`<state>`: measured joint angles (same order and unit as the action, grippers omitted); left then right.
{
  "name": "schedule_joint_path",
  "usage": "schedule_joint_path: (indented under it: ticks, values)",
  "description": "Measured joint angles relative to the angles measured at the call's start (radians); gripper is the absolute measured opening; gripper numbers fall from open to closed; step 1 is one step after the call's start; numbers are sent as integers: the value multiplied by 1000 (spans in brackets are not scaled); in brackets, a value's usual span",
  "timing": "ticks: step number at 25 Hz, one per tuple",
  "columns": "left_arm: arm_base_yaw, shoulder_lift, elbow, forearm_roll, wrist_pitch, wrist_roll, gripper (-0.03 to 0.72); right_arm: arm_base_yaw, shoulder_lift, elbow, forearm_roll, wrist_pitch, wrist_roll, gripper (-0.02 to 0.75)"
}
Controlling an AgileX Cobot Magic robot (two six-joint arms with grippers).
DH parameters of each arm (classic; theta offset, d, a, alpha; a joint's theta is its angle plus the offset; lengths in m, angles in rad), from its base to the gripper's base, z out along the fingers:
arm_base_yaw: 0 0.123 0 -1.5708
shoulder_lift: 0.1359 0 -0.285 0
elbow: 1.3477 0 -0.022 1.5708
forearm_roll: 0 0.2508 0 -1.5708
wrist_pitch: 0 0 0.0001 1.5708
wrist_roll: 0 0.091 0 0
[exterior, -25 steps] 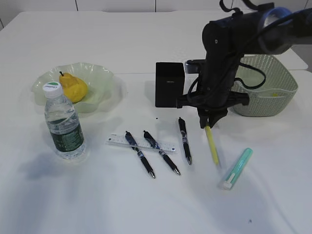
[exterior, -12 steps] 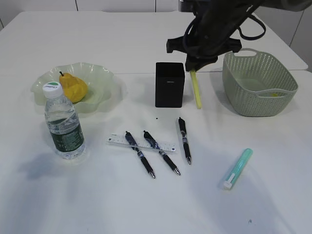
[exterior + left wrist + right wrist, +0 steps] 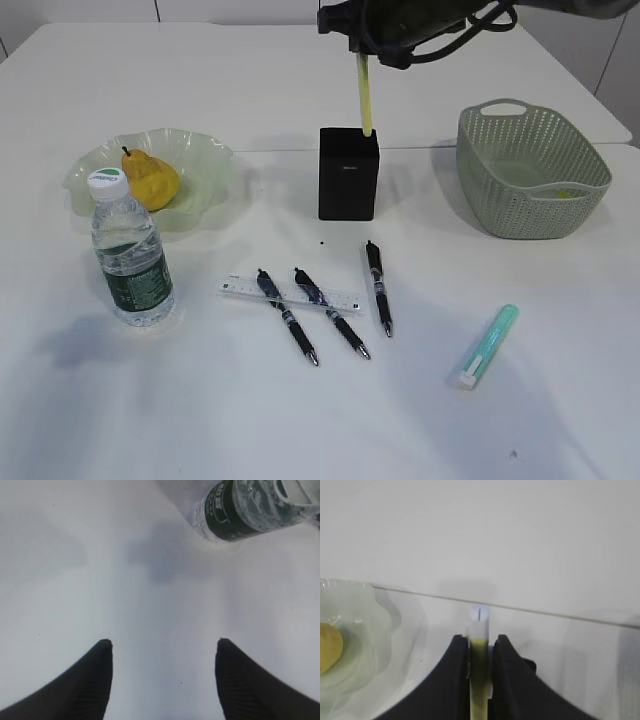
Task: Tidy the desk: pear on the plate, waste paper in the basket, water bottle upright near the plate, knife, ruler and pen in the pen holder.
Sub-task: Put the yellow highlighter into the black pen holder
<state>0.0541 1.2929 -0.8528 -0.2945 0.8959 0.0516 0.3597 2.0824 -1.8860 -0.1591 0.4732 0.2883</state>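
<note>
The pear (image 3: 151,181) sits on the plate (image 3: 205,160) at my frame's left, water bottle (image 3: 131,262) just below it. Pen holder (image 3: 348,175) stands centre, basket (image 3: 530,170) at right. Below centre, the ruler (image 3: 240,289) lies under two crossing pens (image 3: 288,317).

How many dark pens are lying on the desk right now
3. One dark pen lies across the ruler, a second crosses it just right of that, and a third lies alone in front of the pen holder. Any inside the holder would be hidden.
</note>
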Motion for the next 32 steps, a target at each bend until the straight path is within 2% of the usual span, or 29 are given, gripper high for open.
schedule_joint_path:
  ticks: [14, 32]
  values:
    - [0, 0, 0, 0, 4, 0, 457, -4, 162, -2, -122, -399, -1, 90]
    - [0, 0, 0, 0, -19, 0, 457, -32, 258, -2, -128, -430, -1, 89]
